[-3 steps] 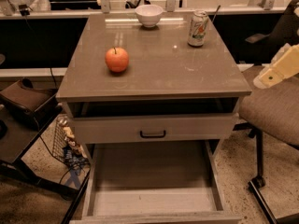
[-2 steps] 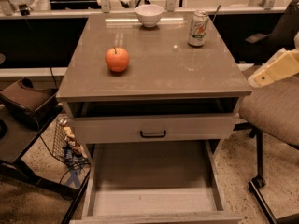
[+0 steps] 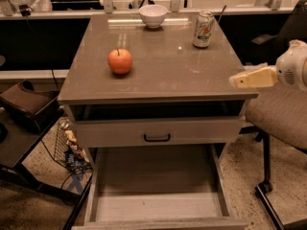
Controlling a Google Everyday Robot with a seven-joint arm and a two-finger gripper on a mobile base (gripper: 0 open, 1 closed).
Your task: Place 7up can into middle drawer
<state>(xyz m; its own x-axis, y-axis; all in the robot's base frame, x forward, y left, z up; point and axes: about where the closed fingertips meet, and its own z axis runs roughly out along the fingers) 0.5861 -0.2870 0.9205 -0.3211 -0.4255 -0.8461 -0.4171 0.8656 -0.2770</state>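
Note:
The 7up can [image 3: 203, 29] stands upright at the back right of the cabinet top, silver-white with green and orange-red marks. The middle drawer [image 3: 153, 181] is pulled out wide open below, its flat floor bare. My gripper [image 3: 240, 80], pale cream, reaches in from the right at the cabinet top's right front corner, above its edge. It is well in front of the can and holds nothing that I can see.
A red-orange apple [image 3: 120, 61] sits left of centre on the top. A white bowl [image 3: 153, 16] stands at the back. A shut drawer front with a black handle [image 3: 157, 138] is above the open drawer. A chair [image 3: 283, 114] stands on the right, a wire basket [image 3: 67, 145] on the left.
My gripper has moved left toward the cabinet's right front corner and now lies more level. The can, apple, bowl and drawer have not moved.

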